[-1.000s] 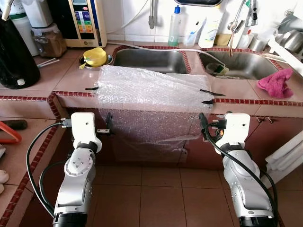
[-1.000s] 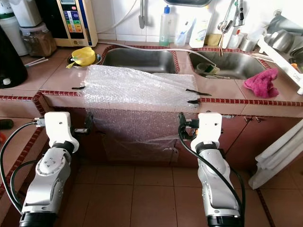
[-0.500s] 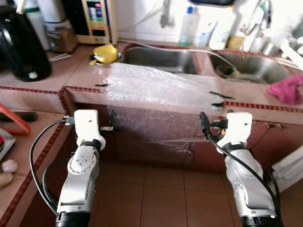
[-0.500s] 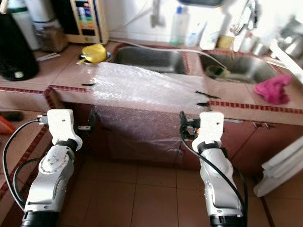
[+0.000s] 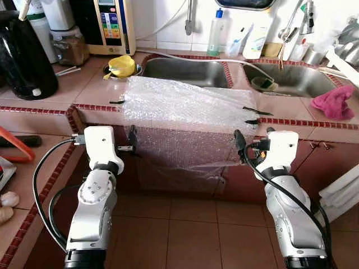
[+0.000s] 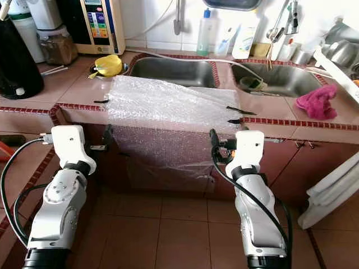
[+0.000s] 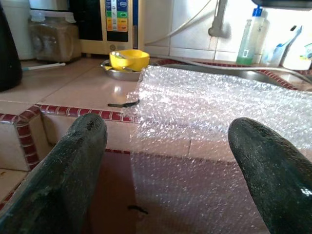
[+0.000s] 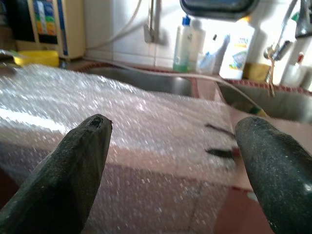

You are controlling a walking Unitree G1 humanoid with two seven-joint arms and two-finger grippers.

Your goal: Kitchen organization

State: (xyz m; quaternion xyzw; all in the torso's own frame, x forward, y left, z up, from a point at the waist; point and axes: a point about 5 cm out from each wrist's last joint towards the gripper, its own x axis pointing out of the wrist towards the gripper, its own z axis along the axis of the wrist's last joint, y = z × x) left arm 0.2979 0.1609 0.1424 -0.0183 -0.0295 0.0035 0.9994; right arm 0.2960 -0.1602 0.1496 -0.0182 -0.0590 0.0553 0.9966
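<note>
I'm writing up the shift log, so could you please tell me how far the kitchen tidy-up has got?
Little looks done. The bubble wrap lies over the counter edge before the sinks, hanging down the cabinet front, held by black tape strips. In hand: nothing; the left hand and right hand are open at the sheet's two sides, below the counter edge. Left: the sheet, pink cloth and yellow bowl.
</note>
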